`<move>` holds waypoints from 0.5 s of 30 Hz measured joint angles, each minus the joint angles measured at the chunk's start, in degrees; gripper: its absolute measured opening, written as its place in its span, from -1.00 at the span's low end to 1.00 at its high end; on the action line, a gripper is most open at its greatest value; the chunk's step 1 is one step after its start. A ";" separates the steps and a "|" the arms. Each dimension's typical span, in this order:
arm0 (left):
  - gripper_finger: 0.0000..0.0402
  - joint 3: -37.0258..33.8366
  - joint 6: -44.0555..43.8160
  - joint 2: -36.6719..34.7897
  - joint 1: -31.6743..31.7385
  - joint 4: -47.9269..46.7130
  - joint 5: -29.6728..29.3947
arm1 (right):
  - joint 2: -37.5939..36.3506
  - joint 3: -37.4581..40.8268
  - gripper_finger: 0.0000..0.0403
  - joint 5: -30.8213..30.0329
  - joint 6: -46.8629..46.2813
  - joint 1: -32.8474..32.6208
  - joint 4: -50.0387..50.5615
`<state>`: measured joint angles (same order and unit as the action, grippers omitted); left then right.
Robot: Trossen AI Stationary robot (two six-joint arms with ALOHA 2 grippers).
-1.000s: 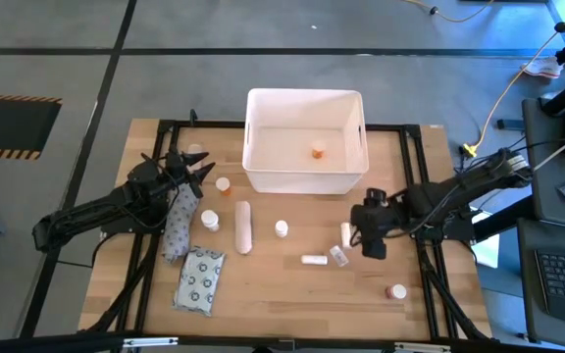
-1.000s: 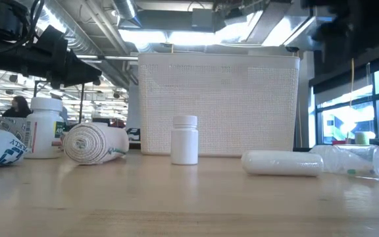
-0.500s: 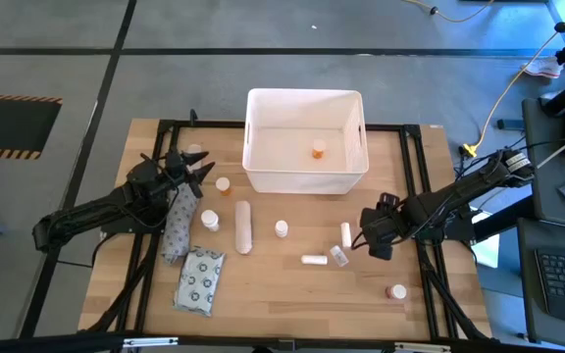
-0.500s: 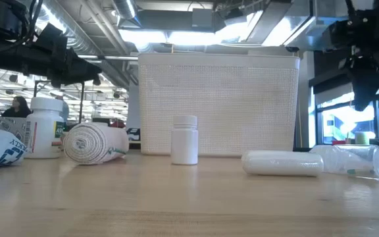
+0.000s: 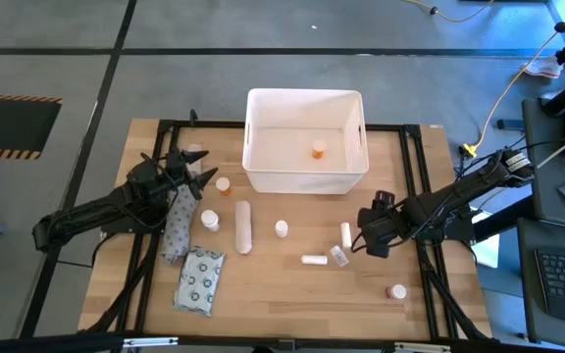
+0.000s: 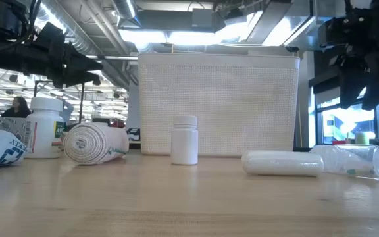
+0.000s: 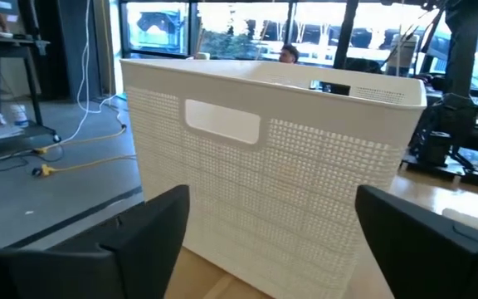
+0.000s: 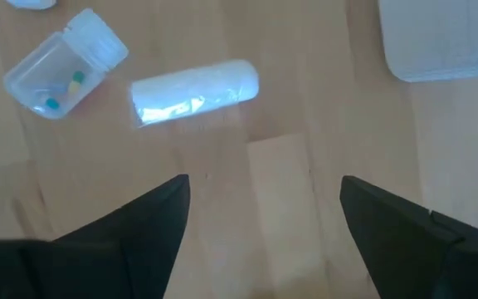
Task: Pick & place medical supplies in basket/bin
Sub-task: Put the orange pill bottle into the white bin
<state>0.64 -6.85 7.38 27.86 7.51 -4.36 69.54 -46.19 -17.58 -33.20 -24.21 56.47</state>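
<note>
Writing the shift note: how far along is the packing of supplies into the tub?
Barely started. Done: one orange-capped bottle lies in the white tub. In hand: nothing; the right end effector hangs open over a small white roll, and the left end effector is empty. Left: the bandage roll, patterned packet, bottles and tubes on the table.

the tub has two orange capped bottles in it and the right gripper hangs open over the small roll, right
Not quite. The high view shows only one orange-capped bottle in the tub, not two. The rest holds: the right gripper hangs open over the table by the small roll, and the right wrist view shows that roll just ahead of its spread fingers.
</note>
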 joint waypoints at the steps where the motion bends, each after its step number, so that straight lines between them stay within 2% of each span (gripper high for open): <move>1: 0.70 0.00 -0.06 0.00 0.00 -0.05 -0.06 | 0.00 0.00 0.55 0.00 -0.79 0.00 0.00; 4: 0.72 0.11 -8.47 0.18 0.01 -1.44 0.84 | 0.00 0.00 0.55 0.00 -0.86 0.00 -0.34; 6: 0.72 2.33 -13.91 1.15 0.32 -5.26 3.75 | 0.00 0.00 0.55 0.00 0.43 0.00 -0.64; 10: 0.72 9.38 -16.69 5.65 0.39 -19.26 9.18 | 0.02 0.00 0.55 0.00 2.23 0.00 -1.33; 15: 0.72 18.97 -16.42 15.56 -0.04 -30.24 7.82 | 0.02 0.00 0.55 0.00 2.24 0.00 -1.71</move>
<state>19.61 -23.28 22.94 27.82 -22.73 3.46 69.56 -46.19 -17.58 -30.96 -24.21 54.76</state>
